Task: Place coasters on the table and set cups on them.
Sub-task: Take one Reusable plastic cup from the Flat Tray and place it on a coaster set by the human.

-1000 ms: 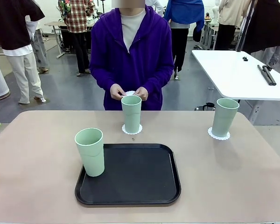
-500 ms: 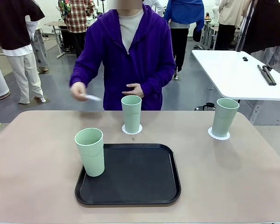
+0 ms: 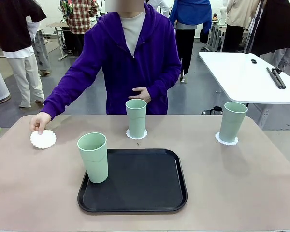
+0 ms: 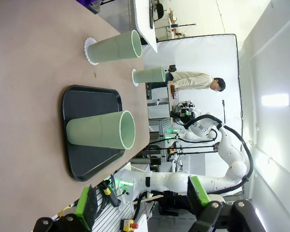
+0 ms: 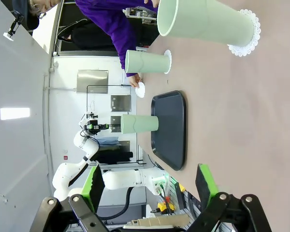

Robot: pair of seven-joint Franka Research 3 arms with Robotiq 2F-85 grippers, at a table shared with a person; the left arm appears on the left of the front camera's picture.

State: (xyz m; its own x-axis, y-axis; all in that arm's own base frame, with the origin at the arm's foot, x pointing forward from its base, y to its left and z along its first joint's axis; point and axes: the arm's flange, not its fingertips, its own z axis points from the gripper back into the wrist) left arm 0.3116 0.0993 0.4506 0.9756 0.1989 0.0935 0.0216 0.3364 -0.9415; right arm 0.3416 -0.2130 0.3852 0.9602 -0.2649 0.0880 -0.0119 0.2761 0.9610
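**Third coaster going down, last cup on the tray**

A person's hand [image 3: 38, 122] touches the third coaster [image 3: 43, 139] at the table's [image 3: 241, 183] left side. The unplaced cup [image 3: 93, 157] stands at the black tray's [image 3: 135, 181] left edge. The left gripper [image 4: 141, 200] and right gripper [image 5: 150, 186] gape, empty. Risk: a high grasp may topple this tall, tapered cup.

Two coasters [image 3: 222, 141] largely under cups [image 3: 232, 121]

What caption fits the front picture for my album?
A person's hand lowers a coaster onto the table while one cup stands on the black tray.
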